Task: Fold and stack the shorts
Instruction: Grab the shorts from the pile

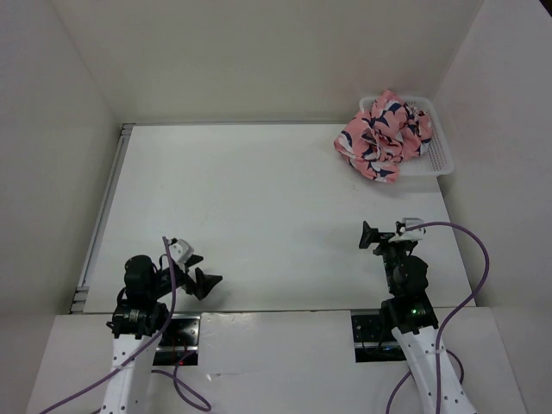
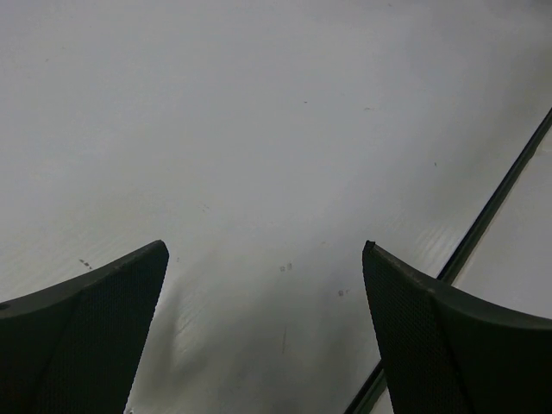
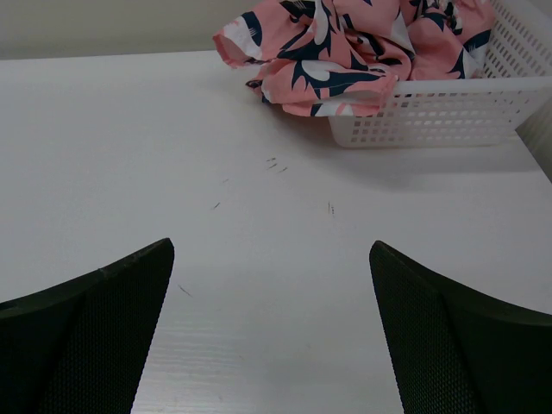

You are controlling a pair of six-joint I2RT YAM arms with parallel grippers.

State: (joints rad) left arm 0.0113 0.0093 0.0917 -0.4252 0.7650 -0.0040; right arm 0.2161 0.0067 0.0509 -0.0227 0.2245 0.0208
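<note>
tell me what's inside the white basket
The white basket holds the shorts, a crumpled pink heap with navy-and-white shapes, spilling over its rim toward the table. The cloth covers most of the basket's floor, so anything beneath it cannot be seen.

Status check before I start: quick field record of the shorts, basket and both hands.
shorts: salmon-pink fish-print cloth shorts, crumpled, unfolded
place: heaped in white perforated plastic basket, hanging over its left rim
basket: far right corner of white table
left hand: open, empty, over the table
right hand: open, empty, facing the basket, apart from it
progress: folding not begun
</note>
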